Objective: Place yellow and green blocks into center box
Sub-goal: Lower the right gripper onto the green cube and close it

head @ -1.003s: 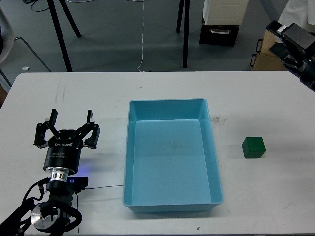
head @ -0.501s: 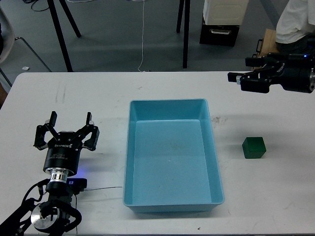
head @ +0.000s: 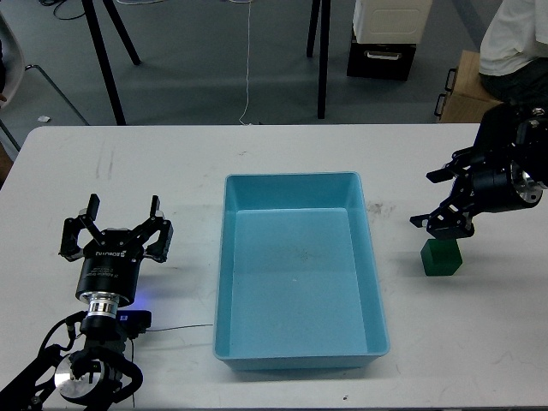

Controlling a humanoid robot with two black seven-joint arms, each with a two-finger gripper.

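Observation:
A green block (head: 442,258) sits on the white table (head: 171,163), to the right of the light blue box (head: 293,179). No yellow block shows in the head view. My right gripper (head: 425,199) is open and empty. It hangs just above the green block's far left corner, with its fingers pointing left. My left gripper (head: 123,206) is open and empty. It rests over the table, to the left of the box. The box is empty.
Beyond the table's far edge are black stand legs (head: 323,60), a dark case (head: 382,58), a cardboard box (head: 467,90) and a person in white (head: 518,34). A thin cable (head: 184,325) runs along the table by my left arm.
My right arm has swung down and toward me from above the far right of the table. Its gripper is now just over the green block. The left arm and the block have not moved.

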